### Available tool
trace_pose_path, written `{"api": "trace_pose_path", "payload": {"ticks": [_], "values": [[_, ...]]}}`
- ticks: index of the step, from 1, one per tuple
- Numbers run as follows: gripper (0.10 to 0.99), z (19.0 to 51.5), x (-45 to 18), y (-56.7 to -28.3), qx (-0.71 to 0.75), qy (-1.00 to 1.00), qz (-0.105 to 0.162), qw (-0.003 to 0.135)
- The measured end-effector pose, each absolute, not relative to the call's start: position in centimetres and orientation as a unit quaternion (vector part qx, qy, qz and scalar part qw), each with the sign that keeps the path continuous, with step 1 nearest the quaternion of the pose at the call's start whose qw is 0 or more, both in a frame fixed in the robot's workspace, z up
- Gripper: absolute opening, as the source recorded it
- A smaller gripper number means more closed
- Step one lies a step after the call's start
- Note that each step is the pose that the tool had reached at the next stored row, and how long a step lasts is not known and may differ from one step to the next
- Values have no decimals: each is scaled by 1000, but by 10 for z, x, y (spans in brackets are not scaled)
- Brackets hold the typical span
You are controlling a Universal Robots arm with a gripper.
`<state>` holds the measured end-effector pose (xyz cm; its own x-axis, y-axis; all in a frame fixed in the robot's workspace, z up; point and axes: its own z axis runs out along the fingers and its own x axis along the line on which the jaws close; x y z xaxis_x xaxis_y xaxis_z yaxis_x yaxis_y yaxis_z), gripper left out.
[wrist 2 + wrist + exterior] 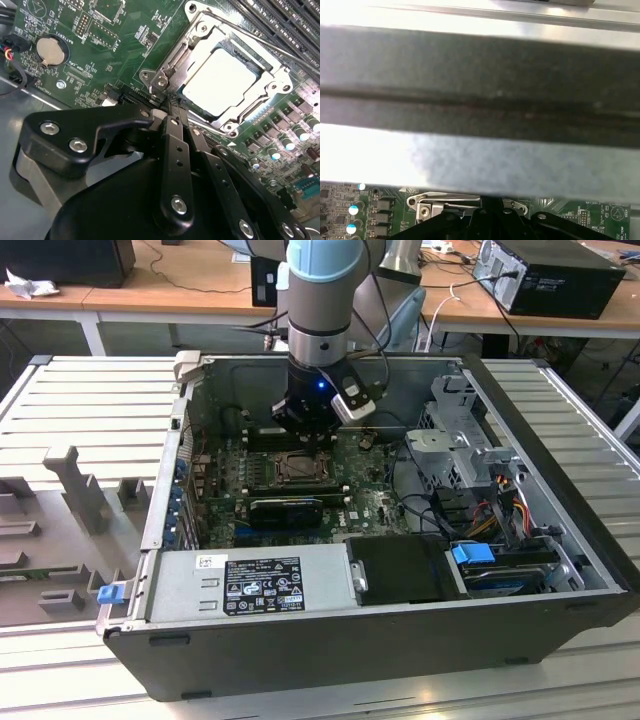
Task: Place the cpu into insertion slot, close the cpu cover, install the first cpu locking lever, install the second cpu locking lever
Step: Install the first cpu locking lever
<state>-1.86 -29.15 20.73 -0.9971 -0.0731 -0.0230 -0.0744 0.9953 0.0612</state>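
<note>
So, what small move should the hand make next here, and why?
Probably a slight press down onto the lever at the cover's corner, though that is a judgement. In the second wrist view the chip lies seated, the cover lies flat over it, and the hand sits right at that lever.

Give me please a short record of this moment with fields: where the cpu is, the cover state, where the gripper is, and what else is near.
cpu: silver top face up, seated in the insertion slot, seen through the cover window
cpu
cpu cover: down flat around the chip
gripper: fingers together, tip at the socket corner by the hinge, holding nothing visible
arm position: low inside the open computer case, above the socket
nearby: round coin battery on the green board; black memory slots beside the socket
</note>
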Motion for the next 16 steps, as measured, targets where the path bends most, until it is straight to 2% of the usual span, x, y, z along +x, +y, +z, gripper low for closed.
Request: {"api": "trace_pose_path", "payload": {"ticks": [8, 16], "values": [[106, 204, -19, -287, -37, 999, 14, 9], [106, 204, -18, -287, -37, 999, 11, 10]]}}
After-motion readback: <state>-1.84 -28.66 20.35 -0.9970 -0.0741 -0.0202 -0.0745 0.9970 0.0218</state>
